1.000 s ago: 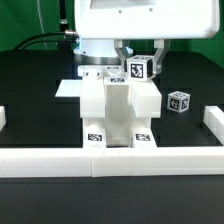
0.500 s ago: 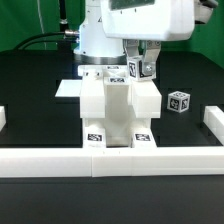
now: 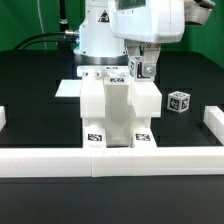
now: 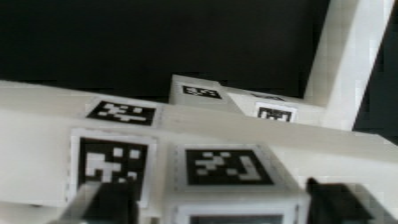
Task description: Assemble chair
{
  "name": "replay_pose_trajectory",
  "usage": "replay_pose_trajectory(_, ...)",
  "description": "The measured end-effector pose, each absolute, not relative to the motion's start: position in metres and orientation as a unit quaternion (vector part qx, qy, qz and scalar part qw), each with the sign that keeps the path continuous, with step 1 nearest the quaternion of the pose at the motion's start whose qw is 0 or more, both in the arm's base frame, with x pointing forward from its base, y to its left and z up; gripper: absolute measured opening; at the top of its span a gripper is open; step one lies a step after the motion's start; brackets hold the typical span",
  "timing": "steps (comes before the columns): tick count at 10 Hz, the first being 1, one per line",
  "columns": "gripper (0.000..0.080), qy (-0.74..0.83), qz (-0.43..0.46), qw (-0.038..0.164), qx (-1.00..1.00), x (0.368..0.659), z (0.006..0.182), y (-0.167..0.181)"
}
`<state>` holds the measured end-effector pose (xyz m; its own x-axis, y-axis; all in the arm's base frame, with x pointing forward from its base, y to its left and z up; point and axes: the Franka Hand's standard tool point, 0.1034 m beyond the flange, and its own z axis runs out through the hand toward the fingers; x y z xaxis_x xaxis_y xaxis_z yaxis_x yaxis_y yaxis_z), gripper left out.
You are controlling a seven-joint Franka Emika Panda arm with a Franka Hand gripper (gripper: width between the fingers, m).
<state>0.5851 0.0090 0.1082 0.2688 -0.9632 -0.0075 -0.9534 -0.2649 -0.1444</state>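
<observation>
The partly built chair (image 3: 115,108) is a boxy white block with tags on its front, standing mid-table against the front rail. My gripper (image 3: 140,66) is opening around a small white tagged cube (image 3: 137,68), just above the chair's top at its back, on the exterior view's right. In the wrist view the cube (image 4: 222,168) sits between my dark fingers (image 4: 98,205), gripper (image 4: 217,208), over the chair's tagged white top (image 4: 125,112). A second small tagged cube (image 3: 178,101) lies on the black table to the exterior view's right.
A long low white rail (image 3: 110,160) runs along the front, with short white end pieces at the exterior view's left (image 3: 3,118) and right (image 3: 212,121). The marker board (image 3: 92,73) lies flat behind the chair. The robot base (image 3: 95,35) stands at the back.
The white wrist housing has turned. The cube between my fingers has not moved and stays just above the chair's top.
</observation>
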Motion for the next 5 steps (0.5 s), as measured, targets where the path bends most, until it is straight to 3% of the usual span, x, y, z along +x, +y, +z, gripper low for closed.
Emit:
replay_pose_trajectory(1,0.0566,0.575,-0.043,0.058,-0.815,0.5854,0.1089,0.01)
replay_pose_trajectory(2,0.0631,0.544,-0.046,0.058,-0.836,0.5859,0.1095,0.0099)
replay_pose_trajectory(5,0.0648,0.453,-0.051,0.051,-0.888,0.5855,0.1083,0.0093)
